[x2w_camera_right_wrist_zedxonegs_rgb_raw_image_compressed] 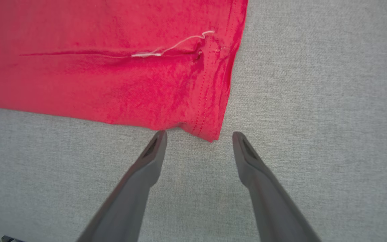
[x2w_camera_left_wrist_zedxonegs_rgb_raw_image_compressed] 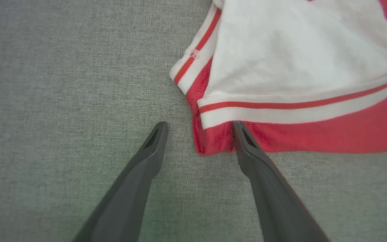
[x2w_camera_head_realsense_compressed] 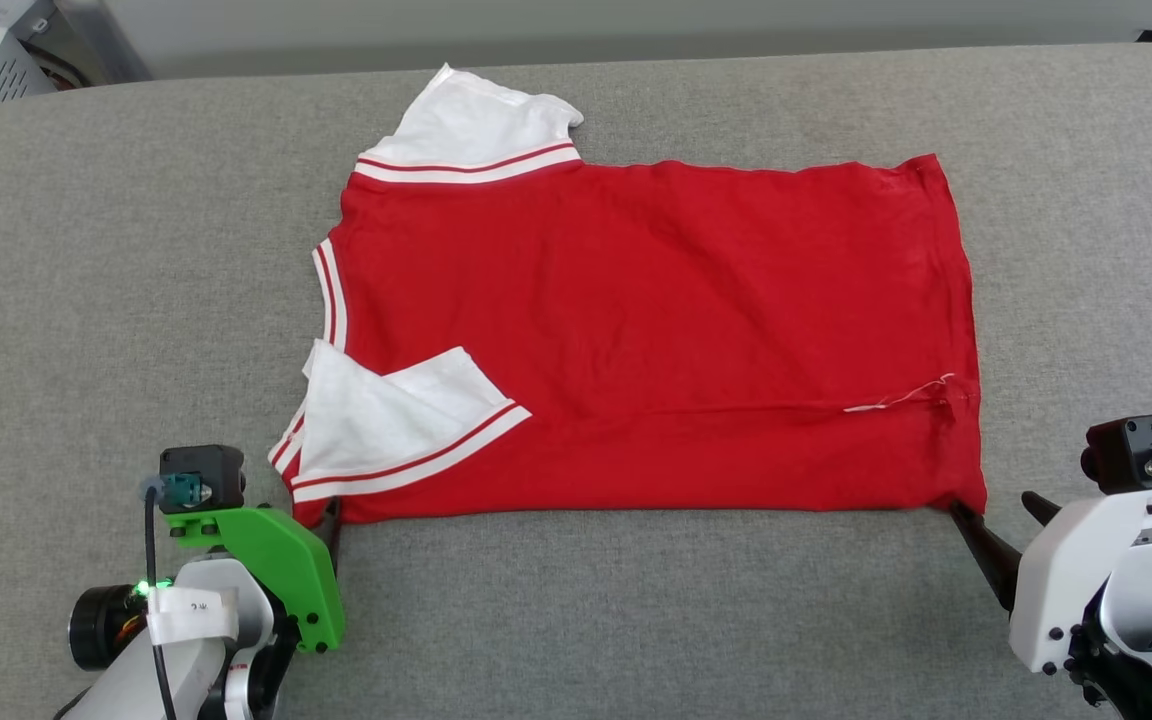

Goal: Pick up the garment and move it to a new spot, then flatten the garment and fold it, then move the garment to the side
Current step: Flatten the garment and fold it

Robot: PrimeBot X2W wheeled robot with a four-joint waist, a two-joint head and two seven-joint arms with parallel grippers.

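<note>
at garment (x2w_camera_head_realsense_compressed: 656, 330) corners: l end effector (x2w_camera_left_wrist_zedxonegs_rgb_raw_image_compressed: 198, 126), r end effector (x2w_camera_right_wrist_zedxonegs_rgb_raw_image_compressed: 198, 134), both spread.

Red garment (x2w_camera_head_realsense_compressed: 656, 330), white sleeves (x2w_camera_head_realsense_compressed: 466, 125) with red-white striped trim, on a speckled grey cloth surface (x2w_camera_head_realsense_compressed: 86, 250).

The head camera looks forward and steeply down from the near side. From well above, it takes in the grey counter (x2w_camera_head_realsense_compressed: 86, 300) and the whole garment (x2w_camera_head_realsense_compressed: 636, 330). The left wrist camera sits low and close, facing along the left end effector (x2w_camera_left_wrist_zedxonegs_rgb_raw_image_compressed: 199, 123) at the garment's near left corner. The right wrist camera, equally close, faces along the right end effector (x2w_camera_right_wrist_zedxonegs_rgb_raw_image_compressed: 198, 132) at the near right corner. Each wrist view shares its corner with the head view.
</note>
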